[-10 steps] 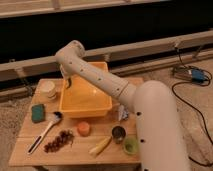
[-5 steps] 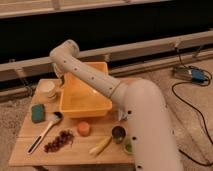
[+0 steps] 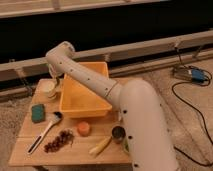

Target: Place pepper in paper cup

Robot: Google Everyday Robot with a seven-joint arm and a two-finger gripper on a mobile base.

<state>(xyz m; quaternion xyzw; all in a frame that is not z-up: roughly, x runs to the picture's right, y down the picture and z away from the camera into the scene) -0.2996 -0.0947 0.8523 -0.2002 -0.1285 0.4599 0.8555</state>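
Observation:
The cream-white paper cup (image 3: 48, 89) stands at the back left of the wooden table (image 3: 75, 155), just left of the yellow tub (image 3: 82, 96). My arm reaches over the tub from the lower right and bends down at the far left. My gripper (image 3: 54, 79) hangs right above the cup's right rim, pointing down. I cannot make out the pepper; it is not lying on the table anywhere I can see, and whatever is at the gripper's tip is hidden.
A green sponge (image 3: 38, 112), a spoon (image 3: 45, 131), dark grapes (image 3: 59, 141), an orange disc (image 3: 83, 128), a pale corn cob (image 3: 100, 146) and a dark metal can (image 3: 118, 134) lie on the front of the table. Cables and a blue box (image 3: 196, 75) lie on the floor at right.
The arm has swung left, from above the tub's back left corner to over the paper cup, and the gripper has stayed at about the same height.

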